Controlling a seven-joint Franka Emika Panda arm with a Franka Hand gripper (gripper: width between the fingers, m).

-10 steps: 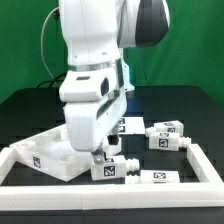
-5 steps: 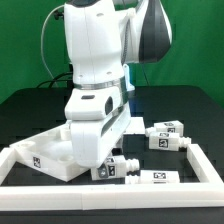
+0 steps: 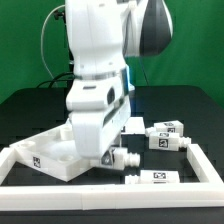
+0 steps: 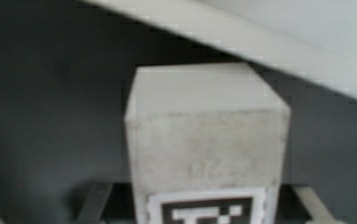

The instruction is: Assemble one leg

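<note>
Black tabletop [image 3: 192, 108], gripper [image 3: 104, 158] clamped on the leg [image 3: 127, 160], lowered slightly since half a second ago

No words, brands or numbers are readable. Only black-and-white square tag markers [image 4: 210, 212] show: on the leg [image 4: 205, 120], on the loose legs [image 3: 166, 137], and apparently on the white panel [image 3: 20, 155].

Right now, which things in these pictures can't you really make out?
- The gripper: in the exterior view, its fingertips are hidden by the arm, so open or shut is unclear.
- The leg: in the wrist view, its tag is cut off by the picture edge.
- The other legs: in the exterior view, their tags are too small to read.
</note>
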